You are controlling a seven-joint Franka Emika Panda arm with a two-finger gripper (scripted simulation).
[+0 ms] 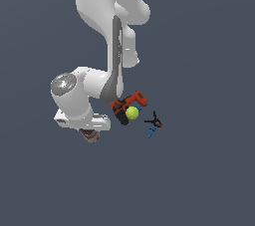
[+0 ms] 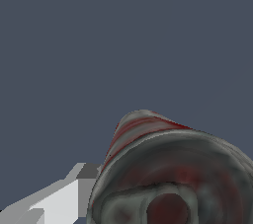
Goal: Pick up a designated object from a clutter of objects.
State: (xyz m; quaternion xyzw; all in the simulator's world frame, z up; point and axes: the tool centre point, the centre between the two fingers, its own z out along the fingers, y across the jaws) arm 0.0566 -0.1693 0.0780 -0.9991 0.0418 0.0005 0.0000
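Note:
The designated object, a can (image 2: 173, 178) with a dark grey, red and white label and a metallic end, fills the near part of the wrist view. One white finger (image 2: 54, 202) presses against its side; the other finger is hidden behind it. In the exterior view my gripper (image 1: 91, 134) hangs below the white hand, shut on the can (image 1: 90, 137), of which only a small part shows. It sits to the exterior view's left of the clutter of objects, apart from it.
A red-and-black drill (image 1: 125, 104) lies beside the arm, with a yellow-green ball (image 1: 132, 113) against it. A small black-and-blue clamp (image 1: 154, 122) lies further toward the exterior view's right. The arm's links hide the area behind them.

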